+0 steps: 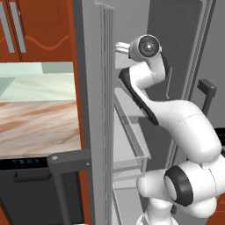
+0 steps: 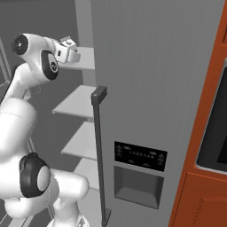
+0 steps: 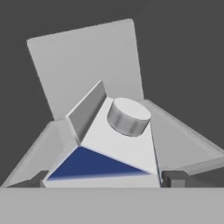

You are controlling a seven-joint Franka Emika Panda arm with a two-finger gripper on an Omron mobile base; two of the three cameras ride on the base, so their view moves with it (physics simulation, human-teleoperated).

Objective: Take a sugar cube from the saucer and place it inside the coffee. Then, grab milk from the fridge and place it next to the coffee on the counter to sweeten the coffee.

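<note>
The milk [image 3: 118,144] is a white gable-top carton with a grey round cap and a dark blue band, seen close from above on a pale shelf inside the fridge [image 2: 155,66]. My gripper [image 3: 107,179] is open, with one dark fingertip [image 3: 41,179] at the carton's left side and the other at its right; I cannot tell whether they touch it. In the base views the arm reaches into the open fridge at upper-shelf height, the hand [image 2: 66,49] above a white shelf [image 2: 75,104]. The counter [image 1: 35,123] lies left of the fridge. The saucer, sugar cube and coffee are out of view.
The open fridge door's edge and door bins [image 1: 132,145] stand close to the arm's left. The other door carries a dark bar handle [image 2: 99,146] and a dispenser panel [image 2: 141,155]. Reddish-brown cabinets [image 1: 35,26] hang over the counter, with a dark appliance [image 1: 26,189] below it.
</note>
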